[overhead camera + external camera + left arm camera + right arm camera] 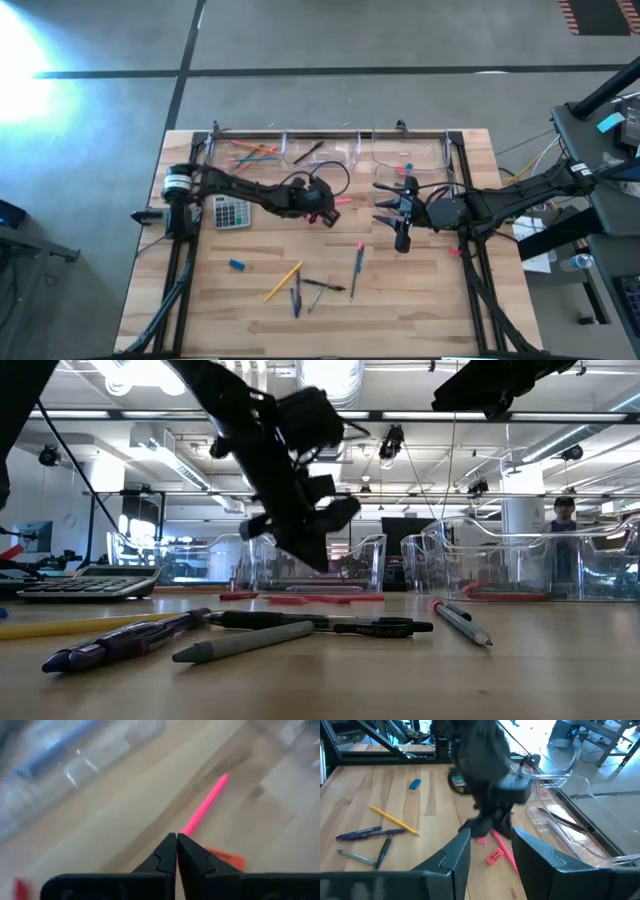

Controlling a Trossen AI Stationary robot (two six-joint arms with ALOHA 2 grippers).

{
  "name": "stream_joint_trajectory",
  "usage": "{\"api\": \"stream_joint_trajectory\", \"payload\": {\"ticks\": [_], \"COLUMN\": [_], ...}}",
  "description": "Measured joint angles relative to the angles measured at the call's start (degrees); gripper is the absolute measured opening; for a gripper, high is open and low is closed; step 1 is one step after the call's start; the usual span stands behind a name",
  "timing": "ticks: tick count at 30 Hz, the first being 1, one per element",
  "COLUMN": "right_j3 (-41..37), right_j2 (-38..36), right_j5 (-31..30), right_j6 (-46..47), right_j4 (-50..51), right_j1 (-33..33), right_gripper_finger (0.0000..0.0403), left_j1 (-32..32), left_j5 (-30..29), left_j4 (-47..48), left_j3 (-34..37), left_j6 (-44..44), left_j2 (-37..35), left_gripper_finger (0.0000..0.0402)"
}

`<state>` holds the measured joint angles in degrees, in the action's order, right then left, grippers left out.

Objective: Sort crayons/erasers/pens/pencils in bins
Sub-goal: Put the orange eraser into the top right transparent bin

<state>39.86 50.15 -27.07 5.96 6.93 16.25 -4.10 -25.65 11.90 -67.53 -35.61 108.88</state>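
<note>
Near four bins point(330, 150), closed left gripper point(325, 212) above one pink pencil point(204, 808); right gripper point(385, 206) open.

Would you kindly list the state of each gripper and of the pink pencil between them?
left gripper: shut, empty, above the pink pencil.
right gripper: open, empty, facing the left one.
pink pencil: flat on the table, beside an orange-red eraser.

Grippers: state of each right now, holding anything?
Left gripper: shut, empty, above the pink pencil.
Right gripper: open, holding nothing.
</note>
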Motion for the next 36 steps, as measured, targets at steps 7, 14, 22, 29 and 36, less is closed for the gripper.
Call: {"api": "stream_joint_trajectory", "payload": {"ticks": [7, 14, 22, 29, 36], "right_j3": [0.0, 0.0, 0.0, 0.0, 0.0], "right_j2": [0.0, 0.0, 0.0, 0.0, -0.1], "right_j5": [0.0, 0.0, 0.0, 0.0, 0.0], "right_j6": [0.0, 0.0, -0.1, 0.0, -0.1], "right_j4": [0.0, 0.0, 0.0, -0.2, 0.2], "right_j1": [0.0, 0.0, 0.0, 0.0, 0.3], "right_gripper_finger": [0.0134, 0.0134, 0.0134, 0.0134, 0.0134], "left_j1": [1.0, 1.1, 7.2, 8.7, 9.1], "left_j5": [4.9, 9.7, 1.5, -0.3, -7.6], "left_j4": [-0.1, 5.0, 1.8, 0.2, 0.7], "left_j3": [-0.1, -1.2, 0.2, -1.1, -4.5], "left_j6": [10.9, 12.5, 17.2, 20.1, 27.1], "left_j2": [-6.3, -6.9, -6.8, -1.9, 4.6], "left_gripper_finger": [0.0003, 0.0083, 0.0147, 0.0149, 0.0149]}}
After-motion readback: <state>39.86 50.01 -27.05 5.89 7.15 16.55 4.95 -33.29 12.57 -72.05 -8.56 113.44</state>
